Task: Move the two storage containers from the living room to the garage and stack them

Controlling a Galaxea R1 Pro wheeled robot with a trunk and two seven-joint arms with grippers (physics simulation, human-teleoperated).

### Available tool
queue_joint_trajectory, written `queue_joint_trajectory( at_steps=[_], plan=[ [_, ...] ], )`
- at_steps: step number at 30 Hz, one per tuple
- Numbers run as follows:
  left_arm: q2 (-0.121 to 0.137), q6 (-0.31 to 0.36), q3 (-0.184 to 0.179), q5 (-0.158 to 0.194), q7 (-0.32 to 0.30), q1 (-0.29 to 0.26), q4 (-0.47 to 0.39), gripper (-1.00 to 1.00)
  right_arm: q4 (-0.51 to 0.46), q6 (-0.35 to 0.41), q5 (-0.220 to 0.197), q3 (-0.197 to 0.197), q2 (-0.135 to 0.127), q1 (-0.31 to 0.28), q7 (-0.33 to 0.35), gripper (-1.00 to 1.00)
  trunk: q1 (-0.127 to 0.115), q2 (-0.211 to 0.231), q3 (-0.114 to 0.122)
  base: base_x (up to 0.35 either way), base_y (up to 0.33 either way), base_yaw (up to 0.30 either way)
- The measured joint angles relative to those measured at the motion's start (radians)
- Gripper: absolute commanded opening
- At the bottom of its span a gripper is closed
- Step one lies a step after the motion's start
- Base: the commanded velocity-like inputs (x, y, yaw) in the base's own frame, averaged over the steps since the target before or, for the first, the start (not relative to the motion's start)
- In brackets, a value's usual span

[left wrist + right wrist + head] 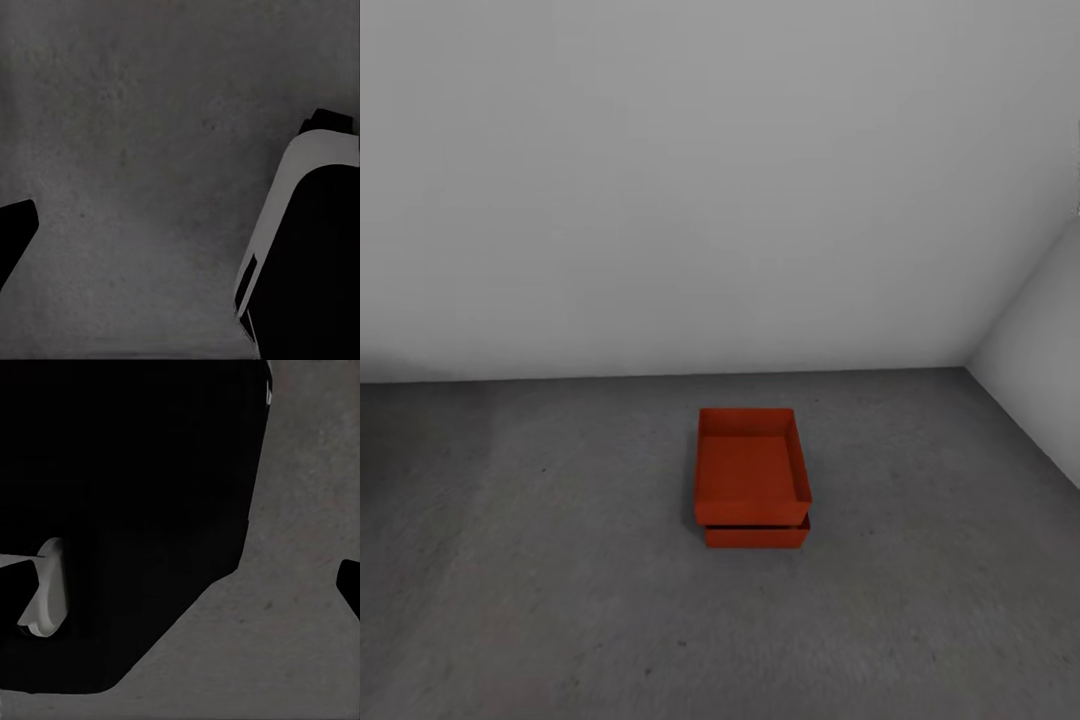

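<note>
As the two storage containers (752, 478) already sit one on the other on the floor (540, 560), the stacking looks done to me, and the step in hand seems to be a last check from a little way back. The upper box (750, 465) rests on the lower box (756, 535) with its open top up; it is shifted slightly, so the lower one's near wall peeks out beneath it. The pair stands in the garage, on dark grey concrete, near the pale wall (720, 180) and not far from the corner where a second wall (1040, 340) meets it.

The containers lie well apart from both sets of fingers, nowhere between or beside them. If anything remains, I would judge it a matter of nudging the upper box square on the lower; that would call for bringing an arm forward and down to the rim with care not to push the stack along the floor.

The head view gives the stack and the room. The left wrist view gives bare floor, one dark finger tip (15, 232) at the edge, and part of the robot's own body (307, 247). The right wrist view shows a large black part of the robot (127, 495), floor, and a dark tip (349, 585). Nothing is held that I can see, but I cannot tell how wide either pair of fingers stands
</note>
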Motion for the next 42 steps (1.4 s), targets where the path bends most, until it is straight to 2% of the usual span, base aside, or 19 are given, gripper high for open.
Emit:
queue_joint_trajectory(
  at_steps=[4, 8, 13, 42],
  plan=[
    [0.000, -0.001, 0.000, 0.001, -0.059, 0.081, 0.000, 1.00, 0.000, 0.000, -0.001, -0.001, 0.000, 0.000, 0.007, 1.00, 0.000, 0.000, 0.006, 0.000, 0.000, 0.000],
    [0.000, -0.011, -0.001, 0.003, -0.135, 0.129, 0.000, 1.00, 0.000, 0.002, -0.003, -0.004, -0.002, 0.000, 0.010, 1.00, 0.000, 0.000, 0.013, 0.000, 0.000, 0.000],
    [0.001, -0.020, -0.001, 0.003, -0.174, 0.147, -0.001, 1.00, 0.000, 0.004, -0.002, -0.004, -0.004, 0.000, 0.014, 1.00, 0.000, 0.000, 0.021, 0.000, 0.000, 0.000],
    [0.002, -0.025, -0.001, -0.008, -0.179, 0.149, -0.011, 1.00, 0.000, 0.001, -0.006, -0.007, 0.005, 0.000, 0.019, 1.00, 0.000, 0.000, 0.068, 0.000, 0.000, 0.000]
  ],
)
